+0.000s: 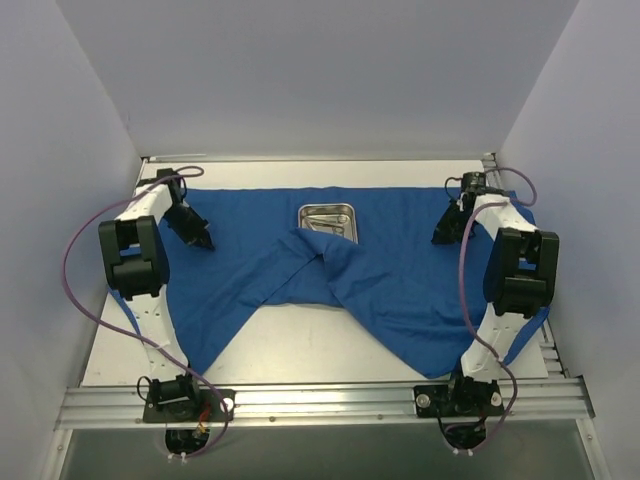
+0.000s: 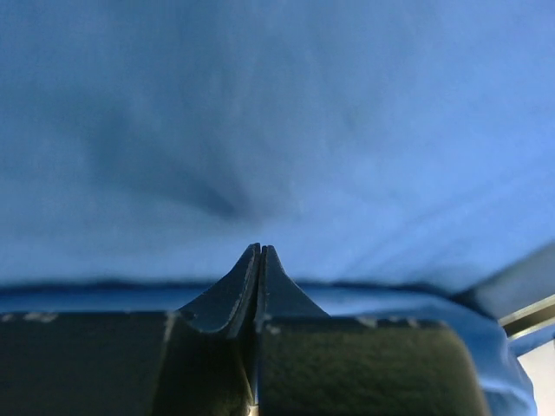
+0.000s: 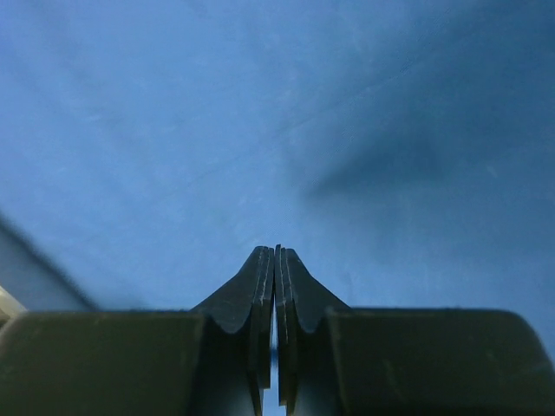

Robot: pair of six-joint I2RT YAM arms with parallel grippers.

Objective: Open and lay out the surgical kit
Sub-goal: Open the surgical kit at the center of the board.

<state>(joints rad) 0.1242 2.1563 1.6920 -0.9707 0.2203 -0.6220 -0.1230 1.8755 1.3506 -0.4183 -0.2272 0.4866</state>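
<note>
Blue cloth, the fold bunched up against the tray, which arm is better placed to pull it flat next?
Probably right. The fold lies toward the left side of the tray but trails down-right, toward the right gripper's side. Both are shut.

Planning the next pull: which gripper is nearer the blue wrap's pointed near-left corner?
Left. The left gripper sits directly beyond that corner; the right gripper is across the wrap on the other side.

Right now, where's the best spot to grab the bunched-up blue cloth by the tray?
Pinch the cloth at its raised fold just in front of the tray, coming straight down from above. It humps up into a ridge there, easy to squeeze across; the rest lies mostly flat.
</note>
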